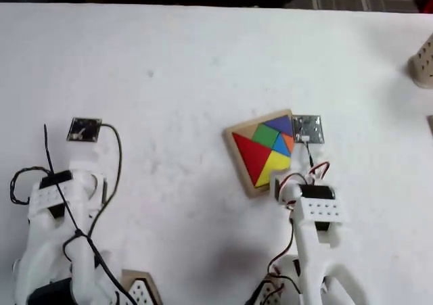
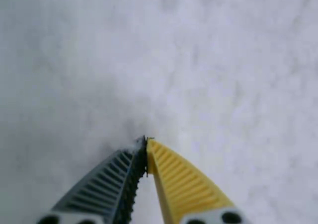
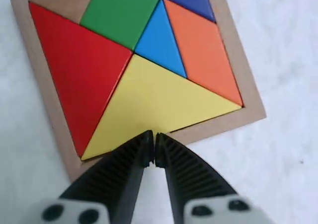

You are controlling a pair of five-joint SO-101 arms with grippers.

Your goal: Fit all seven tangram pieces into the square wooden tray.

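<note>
Six coloured pieces counted from above, seated in wooden tray on white table, right of centre, beside one arm. Left wrist: left gripper over bare table, fingers pressed together. Right wrist: right gripper at tray rim beside yellow triangle, fingers nearly touching, pinching nothing; bare wood at one corner next to green square.
</note>
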